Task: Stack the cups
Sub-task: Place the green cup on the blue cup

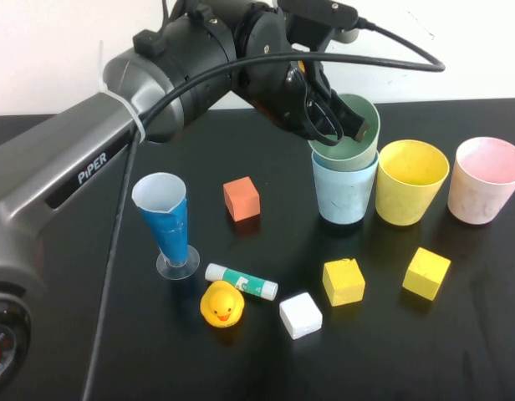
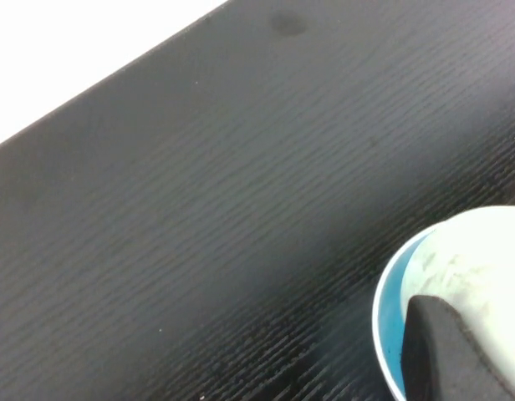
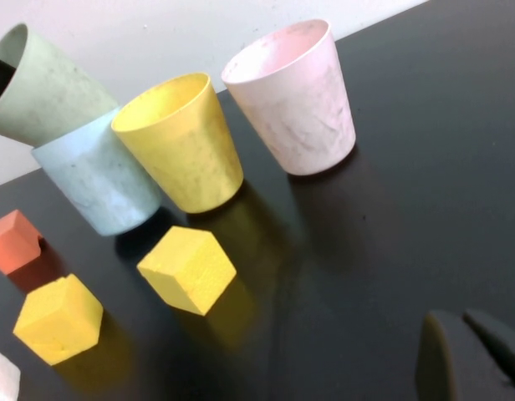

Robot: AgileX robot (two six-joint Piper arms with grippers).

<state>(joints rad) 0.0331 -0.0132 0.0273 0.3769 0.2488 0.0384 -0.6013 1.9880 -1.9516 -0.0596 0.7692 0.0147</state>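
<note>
From the high view, the left gripper reaches over the table with its fingers clamped on the left rim of the green cup, which sits nested but tilted in the light blue cup. The yellow cup stands just beside that pair and the pink cup beyond it, both upright and not yet stacked; a tall blue cone cup, a rubber duck and several blocks lie nearer the robot. In the left wrist view, one dark finger overlaps the pale outside of the green cup, with the blue rim showing around it. In the right wrist view, the right gripper hangs low over bare table with its tips closed together and empty, well apart from the pink cup, the yellow cup and the yellow blocks. The risk I judge: because the green cup leans, lifting could drag the blue one up with it or tip the pair against the yellow cup.
</note>
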